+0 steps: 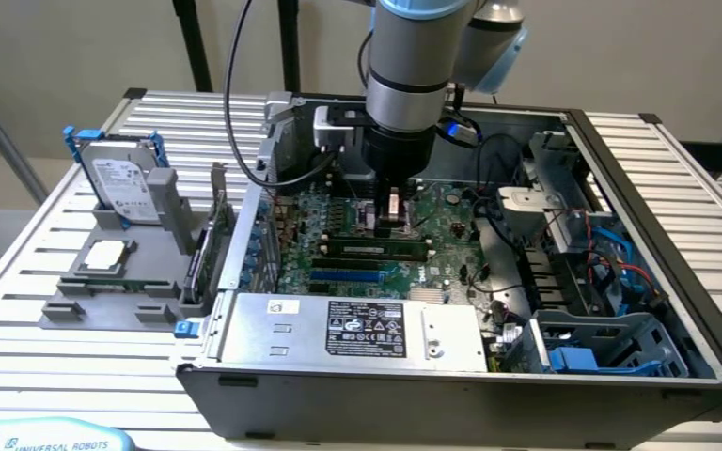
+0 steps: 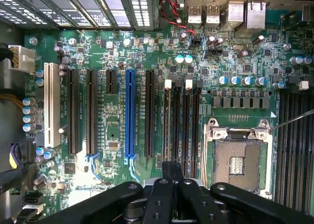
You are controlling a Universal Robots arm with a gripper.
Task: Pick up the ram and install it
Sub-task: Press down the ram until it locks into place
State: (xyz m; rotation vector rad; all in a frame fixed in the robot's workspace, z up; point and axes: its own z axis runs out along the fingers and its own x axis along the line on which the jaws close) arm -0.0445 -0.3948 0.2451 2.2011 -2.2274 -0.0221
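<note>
Robot arm reaches into an open computer: the silver-and-grey Universal Robots arm point(image 1: 409, 66) drops almost straight down into the dark steel case point(image 1: 662, 235). Its round wrist stands vertical, and its black gripper point(image 1: 393, 209) hangs just above the middle of the green motherboard point(image 1: 449, 216).

From the wrist camera, the gripper point(image 2: 171, 172) shows matte black, bolted links folding inward. The two fingers are drawn fully together with nothing visibly clamped between them.

The ram point(image 1: 370, 249), a thin green stick carrying a row of flat black chips, lies lengthwise along the long black memory slots near the motherboard's centre. It sits just beside the gripper, on the side towards the boxy silver power supply point(image 1: 349, 329). It appears to sit in a slot, though the exterior view is too coarse to say whether it is fully seated.

Across the motherboard point(image 2: 113, 52), the wrist camera picks out:
- a glossy blue expansion slot point(image 2: 129, 116);
- a white plastic slot point(image 2: 48, 103) farther out;
- black slots between and beside those two;
- the square metal-framed processor socket point(image 2: 239, 162), open and gold-pinned, just beside the memory slots;
- small cylindrical capacitors dotting the board.

Well outside the motherboard, at the exterior view's left, a grey moulded tray point(image 1: 98, 301) on the ribbed aluminium table holds a hard drive point(image 1: 123, 183) upright in a blue bracket.
</note>
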